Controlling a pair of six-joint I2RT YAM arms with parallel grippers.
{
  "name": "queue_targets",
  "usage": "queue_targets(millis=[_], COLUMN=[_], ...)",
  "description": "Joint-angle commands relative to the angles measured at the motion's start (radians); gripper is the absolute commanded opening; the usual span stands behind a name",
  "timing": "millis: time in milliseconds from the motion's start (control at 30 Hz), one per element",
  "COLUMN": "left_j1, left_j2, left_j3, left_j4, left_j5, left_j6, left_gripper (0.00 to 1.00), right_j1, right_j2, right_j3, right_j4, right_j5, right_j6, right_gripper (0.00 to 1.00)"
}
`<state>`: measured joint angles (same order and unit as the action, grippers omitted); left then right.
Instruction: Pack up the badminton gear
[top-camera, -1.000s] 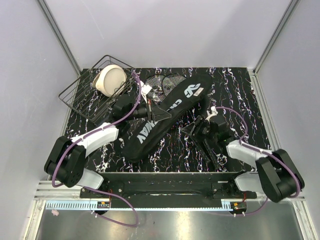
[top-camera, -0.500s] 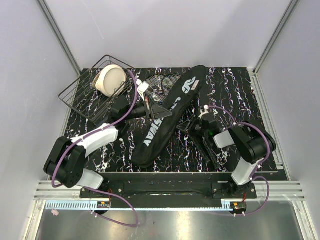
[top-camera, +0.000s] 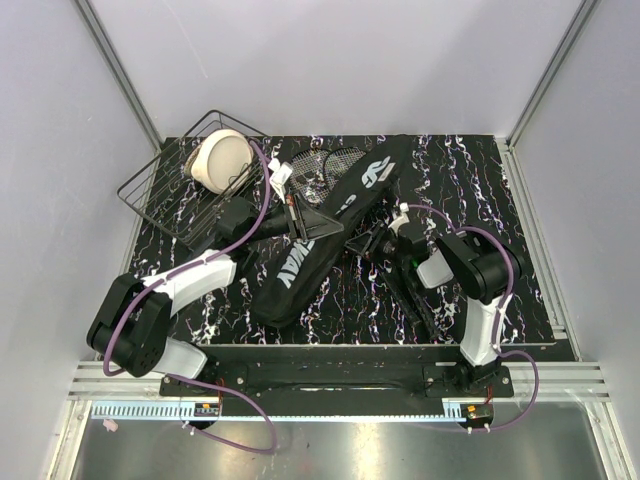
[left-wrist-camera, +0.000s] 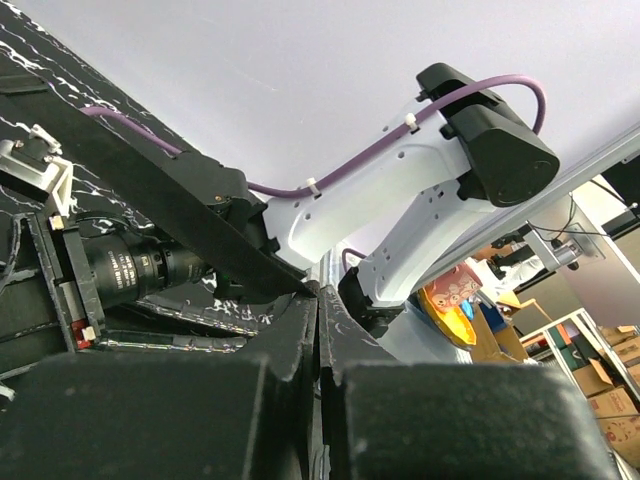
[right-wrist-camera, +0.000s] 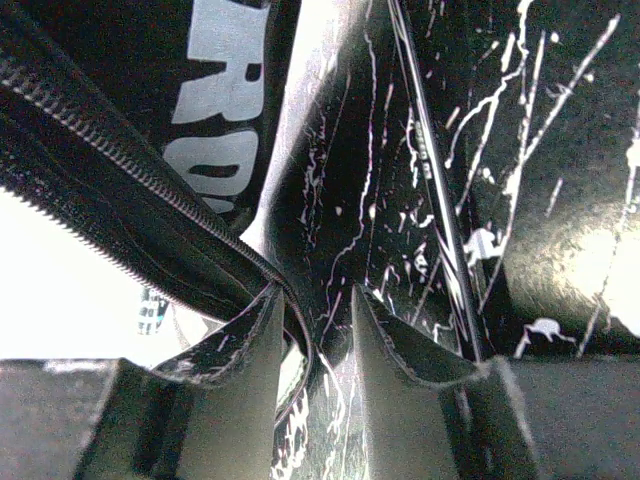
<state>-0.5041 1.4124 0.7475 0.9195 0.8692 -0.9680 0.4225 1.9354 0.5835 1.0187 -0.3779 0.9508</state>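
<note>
Top view: even, diffuse overhead light, sharp focus, soft shadows; mild glare on the glossy counter (top-camera: 480, 180). Left wrist view: bright pale background, foreground left hand (left-wrist-camera: 318, 400) dark and blurred. Right wrist view: overexposed white patch at left, glare spots on the counter at right, near fingers (right-wrist-camera: 245, 400) soft.

racket bag (top-camera: 318, 238) between both hands, rackets (top-camera: 325, 165) behind

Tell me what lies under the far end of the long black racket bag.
Strung heads of two thin black rackets stick out from beneath the long black racket bag on its left side. Their handles and part of their shafts show on its right side.
</note>
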Motion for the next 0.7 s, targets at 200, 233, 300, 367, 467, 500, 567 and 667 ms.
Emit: queue_targets(millis=[200, 233, 300, 367, 467, 500, 567, 667], left_j1=[0.004, 0.004, 0.004, 0.004, 0.004, 0.004, 0.004, 0.004], left_j2=[-0.007, -0.004, -0.004, -0.001, 0.005, 0.007, 0.008, 0.01], left_j3=[-0.007, -0.007, -0.008, -0.01, -0.011, -0.013, -0.019, -0.026], left_j4=[0.124, 0.127, 0.125, 0.134, 0.145, 0.15, 0.171, 0.179], left_j5=[0.03, 0.031, 0.031, 0.03, 0.03, 0.03, 0.034, 0.036], left_j6=[-0.015, -0.015, -0.015, -0.017, -0.028, -0.035, -0.044, -0.052], left_gripper=[0.0, 0.0, 0.0, 0.0, 0.0, 0.0, 0.0, 0.0], right_j1=[-0.004, -0.002, -0.001, -0.002, -0.001, -0.001, -0.001, -0.001], right_j2=[-0.004, -0.01, -0.029, -0.035, -0.042, -0.046, -0.049, -0.032], right_j3=[0.007, -0.002, -0.014, -0.013, -0.007, -0.007, 0.015, 0.058], right_j4=[0.193, 0.196, 0.207, 0.202, 0.204, 0.196, 0.155, 0.164], right_j5=[-0.055, -0.056, -0.047, -0.049, -0.052, -0.046, -0.029, -0.026], right_j6=[0.003, 0.012, 0.02, 0.025, 0.028, 0.023, -0.013, -0.05], right_gripper=[0.4, 0.4, 0.4, 0.41, 0.43, 0.44, 0.47, 0.5])
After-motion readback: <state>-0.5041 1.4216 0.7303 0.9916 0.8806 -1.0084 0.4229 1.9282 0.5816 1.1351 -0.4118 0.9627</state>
